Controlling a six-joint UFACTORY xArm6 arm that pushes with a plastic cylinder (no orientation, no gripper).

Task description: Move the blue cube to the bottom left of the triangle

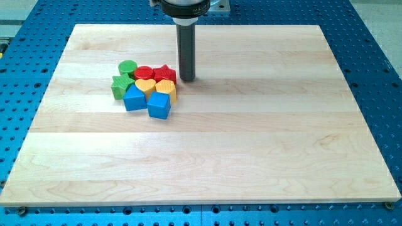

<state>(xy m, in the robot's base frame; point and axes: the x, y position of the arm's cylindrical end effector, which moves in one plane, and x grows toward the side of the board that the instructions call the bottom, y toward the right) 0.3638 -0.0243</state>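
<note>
Blue cube sits at the six o'clock edge of the cluster, touching the yellow blocks above it and with the blue triangle touching it at about ten o'clock. So the cube now lies to the triangle's lower right, not its lower left; I judge the task not yet begun in any way that shows, and the whole push is left to do. The cube would have to leave the pack and travel round under the triangle to about its seven o'clock.

My tip rests on the board at roughly three o'clock of the cluster, just beside the red star-like block and apart from the cube. I have no jaws to open or shut; the rod is a bare stick, clamped on nothing.

The other pieces are packed tight: a green cylinder at eleven o'clock, a green block at nine, a red cylinder at twelve, a yellow heart in the middle and another yellow block beside it. A careless shove would likely drag neighbours along.

All this stands on a pale wooden board with a smooth, level grain, laid on a blue perforated table. Around six and seven o'clock of the cluster the wood is open, which gives room for the route.
</note>
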